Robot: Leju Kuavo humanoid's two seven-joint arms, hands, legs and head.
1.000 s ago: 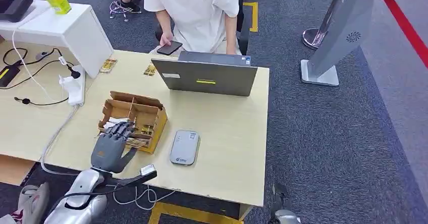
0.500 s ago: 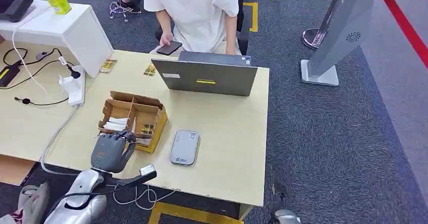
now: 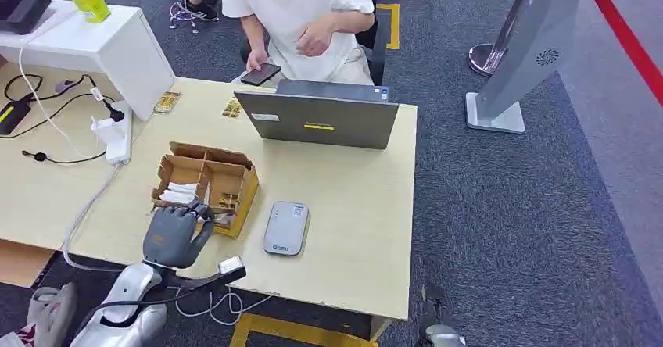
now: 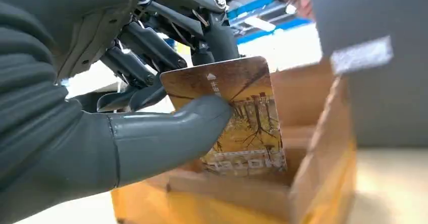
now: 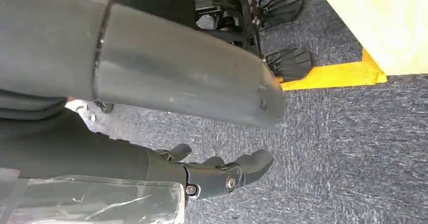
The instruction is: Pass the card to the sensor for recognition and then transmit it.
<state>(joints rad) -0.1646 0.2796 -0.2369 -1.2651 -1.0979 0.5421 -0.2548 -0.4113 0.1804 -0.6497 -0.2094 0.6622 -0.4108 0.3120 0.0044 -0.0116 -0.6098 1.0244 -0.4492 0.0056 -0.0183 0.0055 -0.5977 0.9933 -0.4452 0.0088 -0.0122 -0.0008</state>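
Note:
My left hand (image 3: 173, 234) is at the near edge of the cardboard card box (image 3: 229, 177), at the table's front left. Thumb and fingers pinch a card (image 4: 241, 120) with a yellow tree picture; in the left wrist view the card stands just above the box's front compartment (image 4: 303, 183). The grey card sensor (image 3: 285, 227) lies flat on the table, just right of the box and apart from the hand. My right hand (image 5: 141, 82) hangs over the carpet beside the table, fingers apart and holding nothing.
A grey laptop (image 3: 320, 117) stands at the table's far edge, with a person (image 3: 301, 11) seated behind it holding a phone (image 3: 262, 74). A white power strip (image 3: 117, 132) and cables lie left of the box. A grey stand (image 3: 516, 50) is on the carpet at right.
My left hand has drawn back from inside the box to its near edge, with its fingers now closed on a card. The person has raised one hand to the chest.

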